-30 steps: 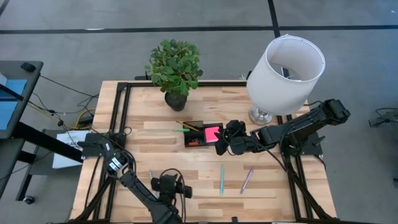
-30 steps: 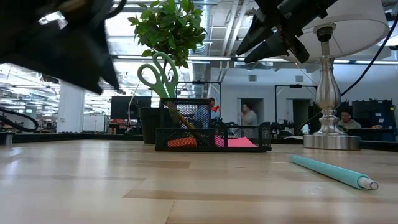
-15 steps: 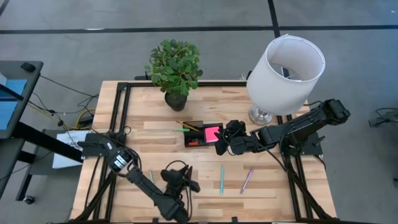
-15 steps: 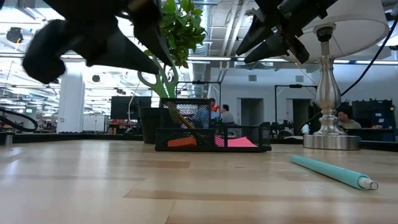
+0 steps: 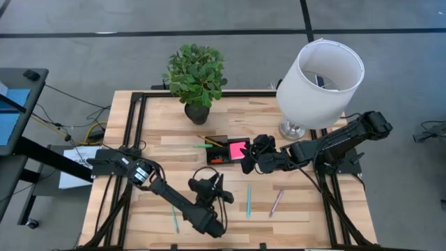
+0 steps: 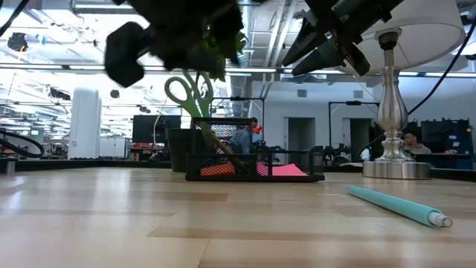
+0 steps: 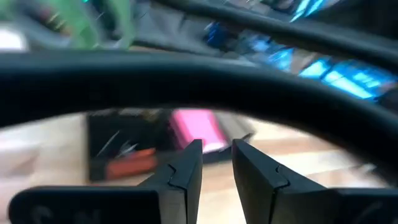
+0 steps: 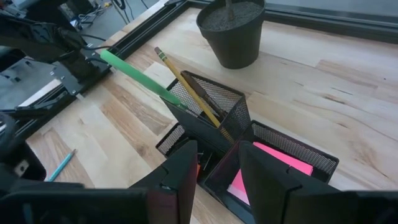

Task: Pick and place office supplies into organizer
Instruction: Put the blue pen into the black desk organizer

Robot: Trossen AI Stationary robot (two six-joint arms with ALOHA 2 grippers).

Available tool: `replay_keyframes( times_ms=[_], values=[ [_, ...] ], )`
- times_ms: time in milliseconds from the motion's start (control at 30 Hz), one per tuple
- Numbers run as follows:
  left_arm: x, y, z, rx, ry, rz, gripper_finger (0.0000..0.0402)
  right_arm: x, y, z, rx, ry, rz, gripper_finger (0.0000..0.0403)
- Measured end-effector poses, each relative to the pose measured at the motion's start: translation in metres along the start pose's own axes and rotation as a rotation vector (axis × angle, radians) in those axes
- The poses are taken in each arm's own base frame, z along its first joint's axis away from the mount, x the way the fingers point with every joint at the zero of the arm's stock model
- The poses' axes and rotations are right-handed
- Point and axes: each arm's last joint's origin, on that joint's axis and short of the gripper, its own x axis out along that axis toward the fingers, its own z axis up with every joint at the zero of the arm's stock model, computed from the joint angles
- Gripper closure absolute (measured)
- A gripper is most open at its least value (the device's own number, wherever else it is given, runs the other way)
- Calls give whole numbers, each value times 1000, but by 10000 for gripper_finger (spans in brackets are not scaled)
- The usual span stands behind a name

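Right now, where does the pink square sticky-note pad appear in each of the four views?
High view: the pink square sticky-note pad fills the right compartment of the black mesh organizer.
Low view: low pink strip behind the mesh, right half.
Left wrist view: blurred pink patch above the fingers.
Right wrist view: inside the mesh wall.
Shared landmark: the organizer.

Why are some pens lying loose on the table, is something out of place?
Three pens remain outside the organizer: a teal pen, a pink pen and another teal pen. In the organizer, the scissors and pencil lean askew. Nothing looks spilled or damaged.
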Motion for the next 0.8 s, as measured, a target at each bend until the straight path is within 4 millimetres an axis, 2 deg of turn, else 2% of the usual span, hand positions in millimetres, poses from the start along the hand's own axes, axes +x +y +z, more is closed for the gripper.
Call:
replay_keyframes(
  times_ms=[233,467,633,800],
  values=[
    [-10,-13,11,-52,-150,-199,322,0,0,0,0,0,0,290],
    [-40,-25,29,73,-159,-256,322,0,0,0,0,0,0,290],
    [-75,-29,60,264,-165,-301,322,0,0,0,0,0,0,290],
    [-115,-23,96,652,-188,-347,322,0,0,0,0,0,0,290]
  ],
)
